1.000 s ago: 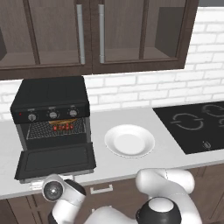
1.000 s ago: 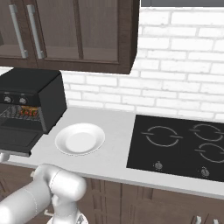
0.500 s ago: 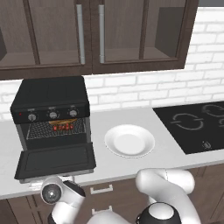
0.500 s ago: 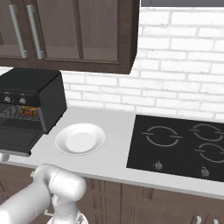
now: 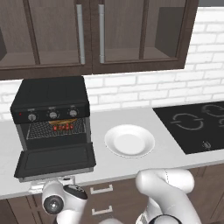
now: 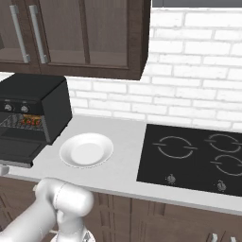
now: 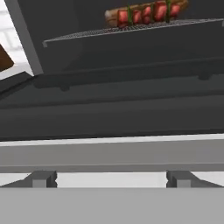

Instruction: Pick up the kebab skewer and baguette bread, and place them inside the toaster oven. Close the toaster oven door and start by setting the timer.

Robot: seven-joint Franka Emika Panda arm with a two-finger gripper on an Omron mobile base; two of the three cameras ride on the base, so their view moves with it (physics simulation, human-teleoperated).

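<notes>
A: You're facing a brick-backed kitchen with dark cabinets; the pale table [image 5: 175,164] carries the toaster oven [image 5: 51,99], an empty white plate [image 5: 129,141] and a black cooktop [image 5: 197,124].

B: Where's the food?

A: On the oven's wire rack [image 7: 131,29]. In the hand view you can see the kebab skewer [image 7: 148,12], and the baguette bread [image 7: 112,15] seems to lie just behind it. Loading looks done.

B: So closing is your step?

A: I'd judge so. The toaster oven door [image 5: 56,161] hangs down flat at the table's front edge, and your pincer [image 7: 111,180] sits low beside that edge, fingertips [image 7: 41,179] spread wide, holding nothing.

B: Next move?

A: You'd need to get under the door's free edge and swing it up to shut. After that, go for the timer among the three knobs [image 5: 53,115].
</notes>
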